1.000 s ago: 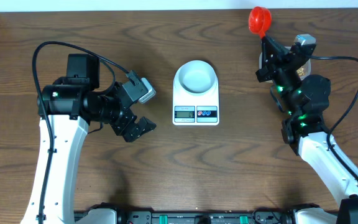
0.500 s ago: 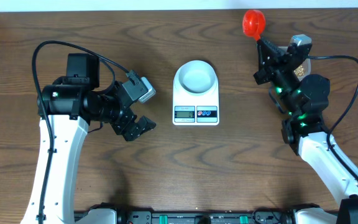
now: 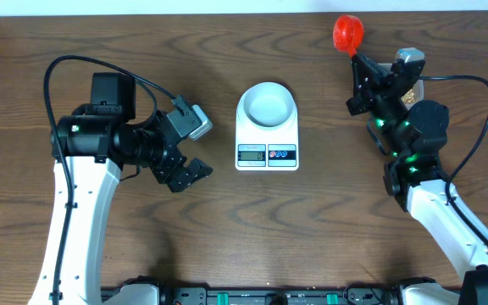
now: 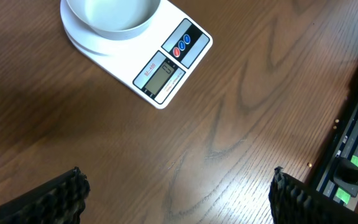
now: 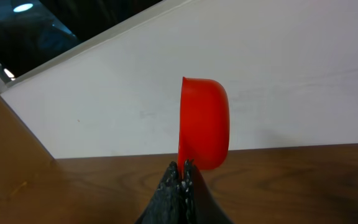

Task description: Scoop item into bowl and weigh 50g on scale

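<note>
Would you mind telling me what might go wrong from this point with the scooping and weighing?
The right gripper pinches the red scoop only at its thin handle, with the cup turned on its side, so it may twist or spill what it scoops. The bowl on the scale is small; a pour from the side could miss or nudge it.

Dark wood-grain table point(image 3: 227, 237), bare over most of its surface: a white scale point(image 3: 267, 146) sits flat on it mid-table, nearer the far edge; a mostly hidden tub point(image 3: 418, 83) stands toward the far right corner.
</note>
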`<state>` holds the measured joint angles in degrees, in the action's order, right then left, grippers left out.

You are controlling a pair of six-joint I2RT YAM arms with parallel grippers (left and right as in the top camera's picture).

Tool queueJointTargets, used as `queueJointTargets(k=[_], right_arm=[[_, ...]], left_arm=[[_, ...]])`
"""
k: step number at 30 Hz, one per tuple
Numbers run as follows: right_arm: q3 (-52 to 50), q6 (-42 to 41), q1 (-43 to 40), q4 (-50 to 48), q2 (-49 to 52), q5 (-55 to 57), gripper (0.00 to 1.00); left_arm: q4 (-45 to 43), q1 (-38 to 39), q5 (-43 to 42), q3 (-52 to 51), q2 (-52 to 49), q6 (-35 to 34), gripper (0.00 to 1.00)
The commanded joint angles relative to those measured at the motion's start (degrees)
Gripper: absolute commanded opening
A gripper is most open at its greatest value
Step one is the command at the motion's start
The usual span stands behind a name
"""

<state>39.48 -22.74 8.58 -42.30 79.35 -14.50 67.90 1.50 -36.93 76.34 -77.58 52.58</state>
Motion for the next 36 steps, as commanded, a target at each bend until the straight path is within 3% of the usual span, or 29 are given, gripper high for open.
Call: queueJointTargets(k=[1,14,24,34,36], right_arm=[[1.2,1.2,-0.2,0.2,0.2,0.9,0.01],[1.2,2.1,-0.4,8.2,0.2,0.0,0.01],[2.7,3.0,-5.3,16.7,0.0,-11.2,0.01],[2.7,-12.4,-18.9,16.5,-0.3,-29.5,0.01],[2.7,-11.1,-20.3,16.4,-0.3,-31.6,0.01]], left_arm=[[0.2,-0.2,0.1,-0.1,0.1,0.7,0.95],[0.2,-0.2,0.1,-0.1,0.1,0.7,0.95],[0.2,-0.2,0.1,-0.1,0.1,0.7,0.95],[0.2,-0.2,0.1,-0.1,0.1,0.7,0.95],[0.2,-0.2,0.1,-0.1,0.1,0.7,0.95]])
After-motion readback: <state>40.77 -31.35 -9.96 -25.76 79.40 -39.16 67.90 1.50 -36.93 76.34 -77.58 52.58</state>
